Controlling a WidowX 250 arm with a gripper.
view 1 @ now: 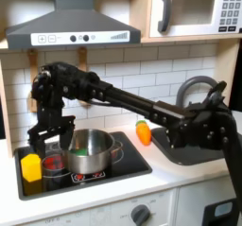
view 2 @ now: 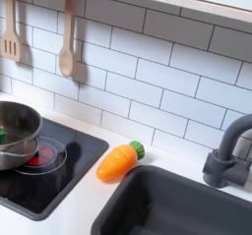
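Just above the black toy stovetop (view 1: pixel 132 166), in the first exterior view, the black gripper (view 1: pixel 49 138) hangs with its two fingers (view 1: pixel 36 137) spread apart and pointing down, nothing between them. It sits over the front left burner, close beside the shiny round metal pot (view 1: pixel 92 152), which stands on the stovetop just to the gripper's right in the first exterior view. Inside the pot something green shows, too small to tell what. A yellow block-shaped toy (view 1: pixel 32 166) stands upright at the stovetop's left edge in the first exterior view, just below and left of the gripper, near it but not touching as far as can be seen.

Further out, an orange plastic carrot with a green top (view 1: pixel 143 131) lies on the white counter (view 1: pixel 104 199) between the stovetop and the dark grey sink basin (view 1: pixel 189 156), well apart from the gripper. In the second exterior view the carrot (view 2: pixel 118 161) rests just beside the stovetop's right corner (view 2: pixel 69 170), green end pointing toward the tiled wall, with the pot (view 2: pixel 18 131) at the second exterior view's left edge and two wooden utensils (view 2: pixel 66 44) hanging on the white tile wall (view 2: pixel 157 72) above.
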